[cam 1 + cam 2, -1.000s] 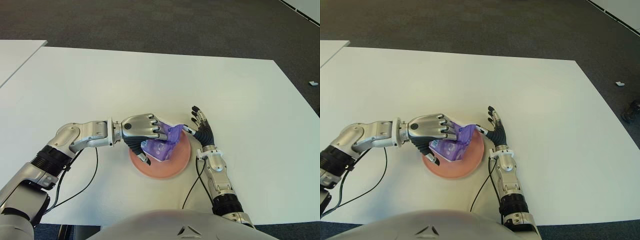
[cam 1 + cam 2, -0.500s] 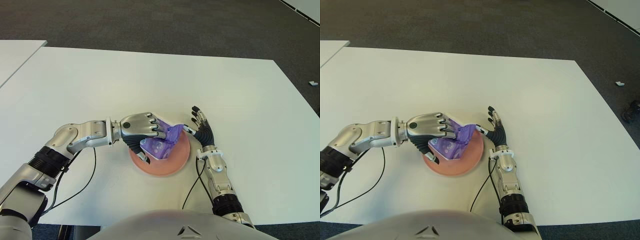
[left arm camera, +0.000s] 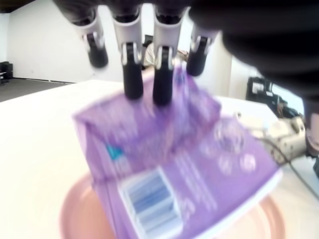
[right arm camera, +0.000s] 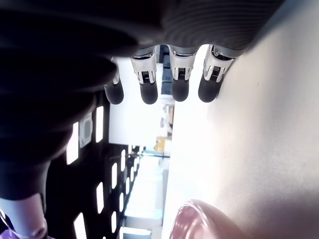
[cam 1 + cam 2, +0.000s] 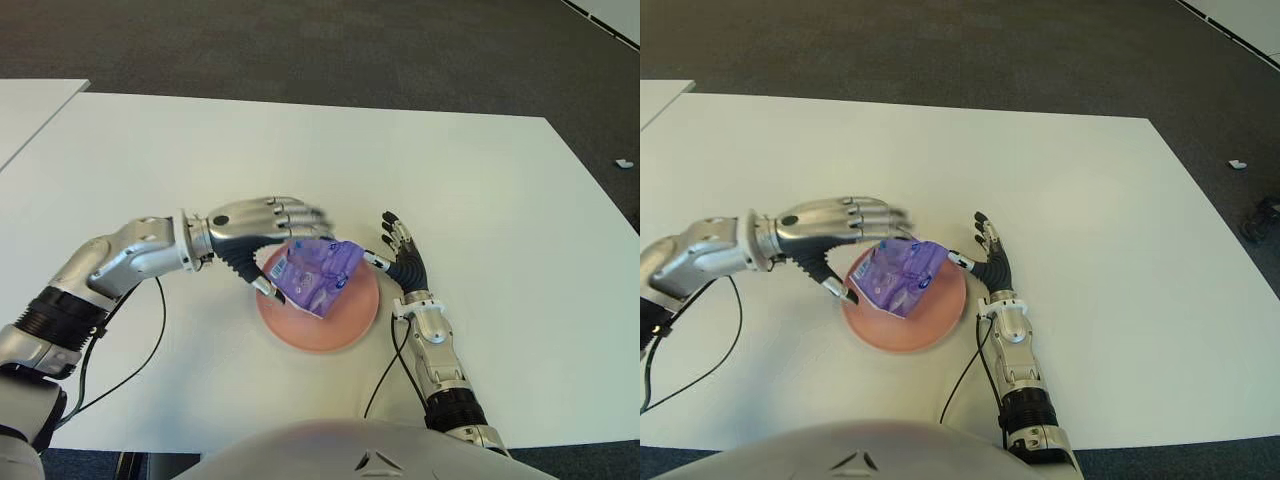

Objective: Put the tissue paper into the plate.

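- The purple tissue paper pack [image 5: 318,274] lies tilted in the pink plate [image 5: 330,332], one edge propped up (the left wrist view shows it leaning on the plate's floor).
- The left hand [image 5: 255,222] hovers over the plate's left rim, its fingers [image 3: 163,82] stretched out and loose, gripping nothing; in the left wrist view two fingertips show just at the pack's top edge, and whether they touch it I cannot tell.
- The right hand [image 5: 402,258] shows just beside the plate's right rim, fingers spread and empty.
- The white tabletop [image 5: 480,190] carries only these; black cables [image 5: 150,350] trail from both arms across it.
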Motion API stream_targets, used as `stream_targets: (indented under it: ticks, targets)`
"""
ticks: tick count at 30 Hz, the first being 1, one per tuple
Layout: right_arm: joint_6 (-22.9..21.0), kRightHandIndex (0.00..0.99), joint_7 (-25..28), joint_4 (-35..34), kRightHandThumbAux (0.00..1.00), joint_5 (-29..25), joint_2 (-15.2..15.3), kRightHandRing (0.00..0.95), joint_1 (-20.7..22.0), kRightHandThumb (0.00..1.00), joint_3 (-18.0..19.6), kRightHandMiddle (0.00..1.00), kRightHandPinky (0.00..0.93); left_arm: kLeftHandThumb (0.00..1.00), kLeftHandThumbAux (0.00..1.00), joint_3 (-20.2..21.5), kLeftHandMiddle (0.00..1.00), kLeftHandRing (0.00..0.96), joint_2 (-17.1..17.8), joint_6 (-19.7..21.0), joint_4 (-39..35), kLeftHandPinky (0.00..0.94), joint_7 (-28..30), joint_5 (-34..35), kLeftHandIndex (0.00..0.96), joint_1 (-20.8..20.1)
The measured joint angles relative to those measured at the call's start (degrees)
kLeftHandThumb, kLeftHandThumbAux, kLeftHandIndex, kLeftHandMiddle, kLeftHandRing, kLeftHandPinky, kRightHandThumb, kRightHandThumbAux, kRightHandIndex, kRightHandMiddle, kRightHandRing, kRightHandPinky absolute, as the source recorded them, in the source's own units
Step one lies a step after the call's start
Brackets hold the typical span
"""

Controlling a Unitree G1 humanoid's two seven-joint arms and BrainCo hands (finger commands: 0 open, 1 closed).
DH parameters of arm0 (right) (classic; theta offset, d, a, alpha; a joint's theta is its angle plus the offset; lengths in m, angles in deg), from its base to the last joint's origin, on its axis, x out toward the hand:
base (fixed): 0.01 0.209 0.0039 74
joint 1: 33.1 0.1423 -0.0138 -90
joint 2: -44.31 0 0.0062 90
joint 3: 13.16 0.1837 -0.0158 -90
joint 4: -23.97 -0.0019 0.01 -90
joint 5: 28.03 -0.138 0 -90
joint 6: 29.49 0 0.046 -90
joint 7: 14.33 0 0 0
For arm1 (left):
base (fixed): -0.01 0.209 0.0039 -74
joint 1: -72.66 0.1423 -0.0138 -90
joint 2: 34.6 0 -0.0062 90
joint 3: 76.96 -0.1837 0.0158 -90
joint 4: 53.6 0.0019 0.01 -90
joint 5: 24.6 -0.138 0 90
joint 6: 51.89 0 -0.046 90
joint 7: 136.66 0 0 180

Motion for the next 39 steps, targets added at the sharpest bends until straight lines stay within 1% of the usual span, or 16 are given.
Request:
stream_targets:
  ticks: [3,7,9,13,17,20,23,26,28,31,32,33,34,35,36,39]
  targets:
    - [0.0,0.000,-0.1,0.1,0.694,0.1,0.0,0.000,0.1,0.000,-0.1,0.000,0.000,0.087,0.388,1.9,0.000,0.000,-0.1,1.9,-1.3,0.000,1.7,7.3,0.000,1.7]
    - [0.1,0.000,-0.2,0.4,0.701,0.1,0.0,0.000,0.2,0.000,-0.1,0.000,0.000,0.124,0.400,4.4,0.000,0.000,-0.9,2.1,-1.8,0.000,2.2,13.0,0.000,3.5]
    - [0.2,0.000,-0.3,0.6,0.708,0.0,0.0,0.000,0.3,0.000,-0.1,0.000,0.000,0.156,0.409,5.7,0.000,0.000,-1.2,1.8,-1.7,0.000,2.3,15.3,0.000,3.8]
    - [0.3,0.000,-0.3,0.9,0.715,0.0,-0.1,0.000,0.3,0.000,0.0,0.000,0.000,0.182,0.420,8.3,0.000,0.000,-1.9,1.4,-1.8,0.006,3.1,21.9,0.000,3.9]
    - [0.3,0.000,-0.2,0.8,0.715,-0.2,-0.1,0.000,0.3,0.000,0.0,0.000,0.000,0.191,0.436,9.5,0.000,0.000,-3.8,2.5,-2.3,0.002,4.5,29.0,0.000,4.4]
    - [0.3,0.000,0.2,0.8,0.712,-0.4,-0.2,0.000,0.3,0.000,0.0,0.000,0.000,0.169,0.446,10.3,0.000,0.000,-7.1,5.0,-2.9,0.000,4.9,34.6,0.000,6.1]
    - [0.2,0.000,0.6,0.6,0.709,-0.5,-0.4,0.000,0.4,0.000,-0.1,0.000,0.000,0.135,0.450,11.5,0.000,0.000,-9.1,9.3,-5.5,0.000,5.1,38.9,0.000,8.4]
    - [0.2,0.000,0.7,0.4,0.706,-0.5,-0.4,0.000,0.3,0.000,0.0,0.000,0.000,0.108,0.461,13.8,0.016,0.011,-10.3,16.3,-9.7,0.004,4.5,42.1,0.001,11.0]
    - [0.2,0.000,0.8,0.3,0.705,-0.5,-0.4,0.000,0.3,0.000,0.0,0.000,0.000,0.114,0.482,15.6,0.030,0.019,-11.1,20.5,-11.6,0.002,3.4,44.1,0.013,12.2]
    - [0.0,0.000,0.8,0.3,0.704,-0.6,-0.4,0.000,0.2,0.000,0.0,0.000,0.000,0.154,0.526,18.9,0.053,0.029,-13.5,26.3,-14.2,0.000,1.2,48.1,0.044,13.8]
    - [0.0,0.000,0.8,0.3,0.705,-0.6,-0.4,0.000,0.2,0.000,0.0,0.000,0.000,0.253,0.546,19.8,0.064,0.031,-14.6,27.5,-14.9,0.000,0.6,49.1,0.102,14.1]
    - [0.0,0.000,0.9,0.3,0.705,-0.7,-0.4,0.000,0.1,0.000,0.0,0.000,0.000,0.317,0.558,20.4,0.072,0.031,-15.4,28.5,-15.4,0.000,0.2,49.9,0.139,14.3]
    - [0.0,0.000,0.9,0.3,0.705,-0.8,-0.4,0.000,0.1,0.000,0.0,0.000,0.000,0.347,0.563,21.0,0.076,0.032,-16.7,29.5,-16.0,0.000,-0.3,50.9,0.154,14.5]
    - [0.0,0.000,0.9,0.4,0.707,-0.9,-0.5,0.000,0.1,0.000,0.0,0.000,0.000,0.413,0.567,21.6,0.086,0.033,-17.7,30.3,-16.5,0.000,-0.5,51.6,0.184,14.7]
    - [0.0,0.000,1.0,0.4,0.708,-1.0,-0.5,0.000,0.0,0.000,0.0,0.000,0.000,0.455,0.569,22.1,0.093,0.034,-18.6,30.8,-16.9,0.000,-0.6,52.1,0.204,14.8]
    - [0.0,0.000,1.0,0.4,0.709,-1.2,-0.7,0.000,0.0,0.000,-0.1,0.000,0.000,0.554,0.558,23.0,0.111,0.039,-20.7,32.2,-17.8,0.000,-0.5,53.0,0.252,15.2]
